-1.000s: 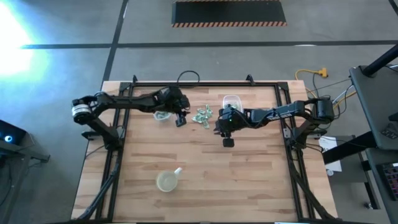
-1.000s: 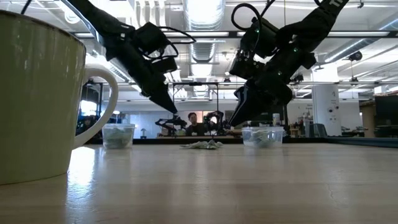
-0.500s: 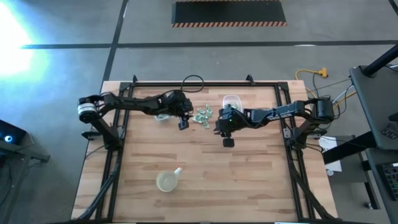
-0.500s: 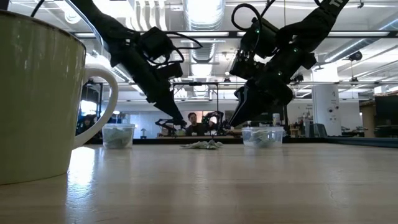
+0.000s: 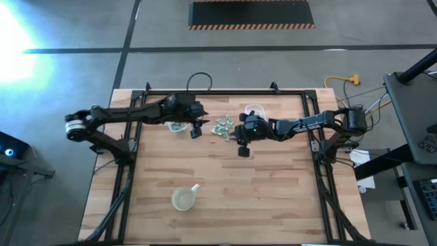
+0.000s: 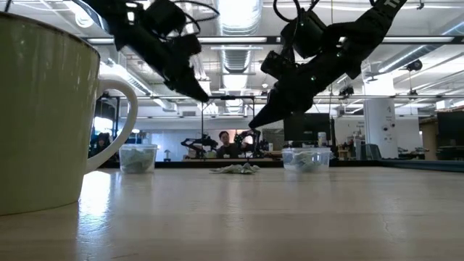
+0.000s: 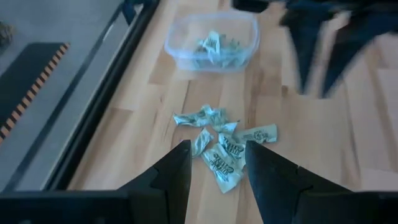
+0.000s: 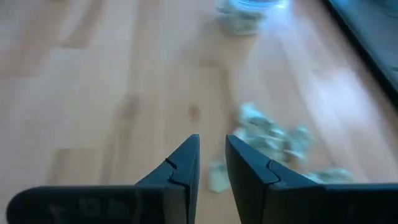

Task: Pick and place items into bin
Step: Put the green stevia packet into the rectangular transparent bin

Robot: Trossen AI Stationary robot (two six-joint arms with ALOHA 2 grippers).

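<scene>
Several tiny pale green and silvery items (image 5: 223, 128) lie in a loose pile on the wood table between the two arms, seen low on the table as the items (image 6: 233, 169). My left gripper (image 5: 195, 130) hangs open above the table just left of the pile; its wrist view shows the items (image 7: 222, 144) beyond its spread fingers. My right gripper (image 5: 240, 142) hovers just right of the pile, slightly open with nothing in the gap, the items (image 8: 268, 135) ahead of it. Both grippers are raised clear of the table in the low view, the left gripper (image 6: 197, 92) higher than the right gripper (image 6: 254, 122).
A clear container (image 5: 179, 126) with a few pieces stands left of the pile, and another clear container (image 5: 254, 111) stands at its far right. A yellowish mug with a handle sits near the table's near edge, amid bare wood. People show in the room behind the table.
My left gripper dipped toward the pile, then rose well above the table and drew back slightly toward the table's left. My right gripper moved toward the pile, to the left, and tipped to a flatter slant. The pile has stayed where it was.
</scene>
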